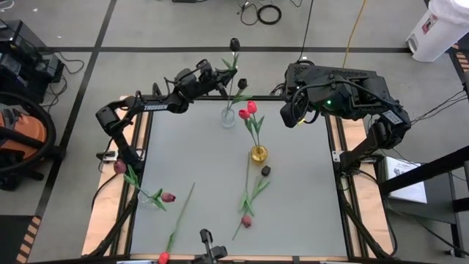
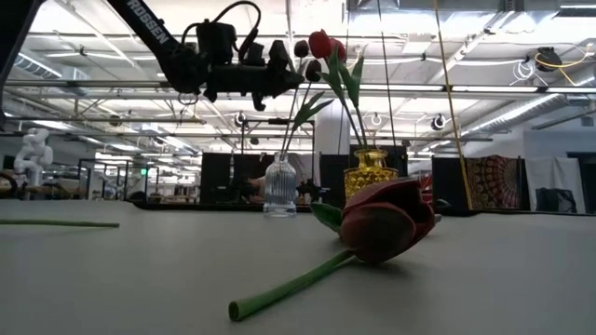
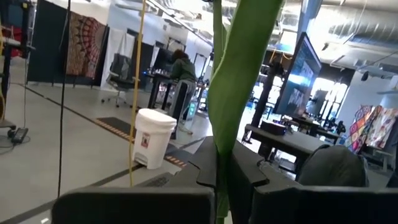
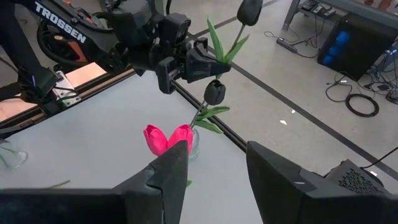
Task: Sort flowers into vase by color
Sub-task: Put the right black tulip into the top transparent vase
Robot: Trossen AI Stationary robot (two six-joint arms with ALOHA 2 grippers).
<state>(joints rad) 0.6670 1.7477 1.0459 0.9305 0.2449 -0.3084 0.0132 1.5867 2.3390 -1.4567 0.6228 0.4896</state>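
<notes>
Black tulip (image 1: 234, 44): light, limp; pinched mid-stem by left gripper (image 1: 222, 83) above clear vase (image 1: 229, 117). Right gripper (image 4: 214, 171): fingers spread, nothing held.

Left fingers (image 1: 220, 82) shut, right fingers (image 4: 214, 177) apart

A grey concrete floor (image 1: 183, 29) crossed by black tape lines surrounds the table. A white bin (image 3: 151, 138) stands on it. Ceiling lights (image 2: 112, 102) glow overhead; patterned hangings (image 2: 494, 183) line the back.
</notes>
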